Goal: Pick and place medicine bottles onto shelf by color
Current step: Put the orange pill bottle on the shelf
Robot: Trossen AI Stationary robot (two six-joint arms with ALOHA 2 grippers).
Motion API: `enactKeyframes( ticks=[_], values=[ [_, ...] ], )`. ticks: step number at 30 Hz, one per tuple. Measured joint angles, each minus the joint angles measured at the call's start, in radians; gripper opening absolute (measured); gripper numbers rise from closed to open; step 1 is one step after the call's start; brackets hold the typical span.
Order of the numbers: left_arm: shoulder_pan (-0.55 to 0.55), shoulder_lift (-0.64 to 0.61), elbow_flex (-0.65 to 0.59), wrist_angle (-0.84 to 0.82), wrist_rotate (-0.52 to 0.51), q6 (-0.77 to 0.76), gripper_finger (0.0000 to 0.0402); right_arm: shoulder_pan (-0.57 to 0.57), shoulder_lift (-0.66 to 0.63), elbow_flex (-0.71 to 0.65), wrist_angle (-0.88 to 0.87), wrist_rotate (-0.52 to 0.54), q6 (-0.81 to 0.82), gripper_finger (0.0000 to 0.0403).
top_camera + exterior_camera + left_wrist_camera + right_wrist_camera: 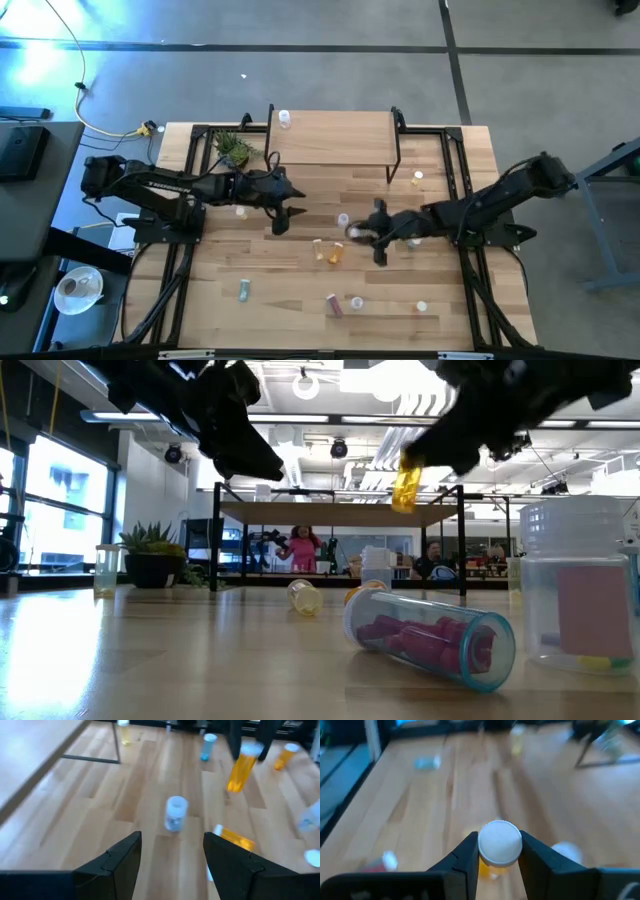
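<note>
Medicine bottles lie scattered on the worktop (470, 300); one yellow bottle (492, 865) hangs above it, clamped just under its white cap (500, 841) in your right pincer (499, 851). Gripping there leaves the base free, so you can likely stand it on the shelf (330, 138). Your right arm reaches in low toward mid-worktop. Your left pincer (172, 852) hovers with fingers apart and empty, near the shelf's front edge above a clear bottle (175, 813).

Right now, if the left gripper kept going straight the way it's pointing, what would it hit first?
Probably the small clear bottle standing on the table, straight ahead of the open left gripper. Depth is hard to judge, so it might pass just over its white cap.
</note>
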Motion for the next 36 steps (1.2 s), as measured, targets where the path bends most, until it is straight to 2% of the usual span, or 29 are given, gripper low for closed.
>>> enactKeyframes(
  ticks=[6,11,19,24,31,36],
  values=[
    [0.048,0.0,0.0,-0.005,0.0,0.013,0.0204,-0.11,-0.151,0.0,0.005,0.076,-0.057,0.0096],
    [0.076,0.0,0.0,-0.049,0.0,0.035,0.0204,-0.256,-0.255,0.0,0.012,0.112,-0.089,0.0095],
    [0.082,0.0,0.0,-0.114,0.004,-0.015,0.0204,-0.528,-0.355,0.017,-0.047,0.058,-0.09,0.0095],
    [0.07,0.0,0.0,-0.115,0.007,-0.033,0.0204,-0.651,-0.329,0.16,-0.25,0.023,-0.12,0.0095],
    [0.07,0.0,0.0,-0.114,0.004,-0.033,0.0204,-0.754,-0.194,0.396,-0.55,0.012,-0.134,0.0095],
    [0.07,0.0,0.0,-0.113,0.004,-0.04,0.0204,-0.794,-0.078,0.49,-0.646,-0.015,-0.133,0.0095]
  ],
)
